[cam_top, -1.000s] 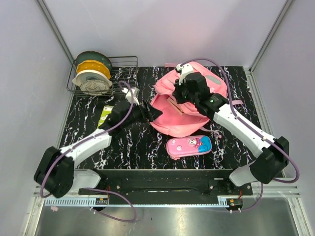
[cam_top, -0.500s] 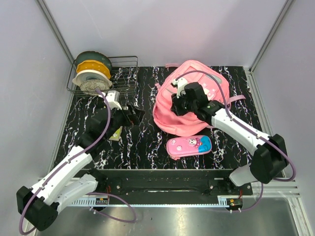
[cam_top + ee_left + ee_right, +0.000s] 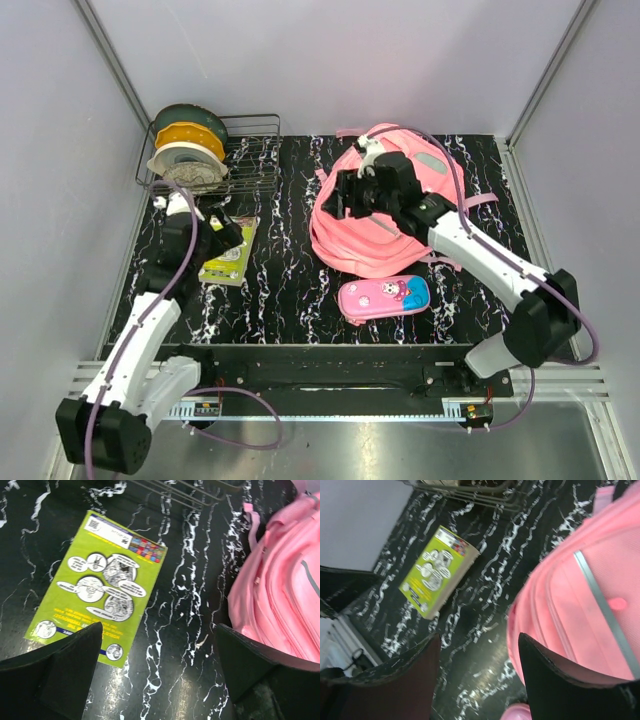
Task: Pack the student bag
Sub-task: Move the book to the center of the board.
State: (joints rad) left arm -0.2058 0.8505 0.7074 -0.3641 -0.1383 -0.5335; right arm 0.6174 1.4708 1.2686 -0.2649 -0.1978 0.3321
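The black marbled table [image 3: 290, 290] carries everything. The pink bag [image 3: 365, 245] lies at the back right of it, flap down, with a strap trailing off to the right. A wire rack [image 3: 255, 150] stands in the back left corner holding dishes [image 3: 185, 150]. A pink-and-blue pencil case [image 3: 385, 297] lies just in front of the bag, apart from it. A green book [image 3: 228, 262] lies flat at the left, near the rack. The right gripper [image 3: 477, 675] hovers over the bag's left edge, jaws spread and holding nothing. The left gripper [image 3: 160, 670] hangs above the book's near end, jaws released wide and empty.
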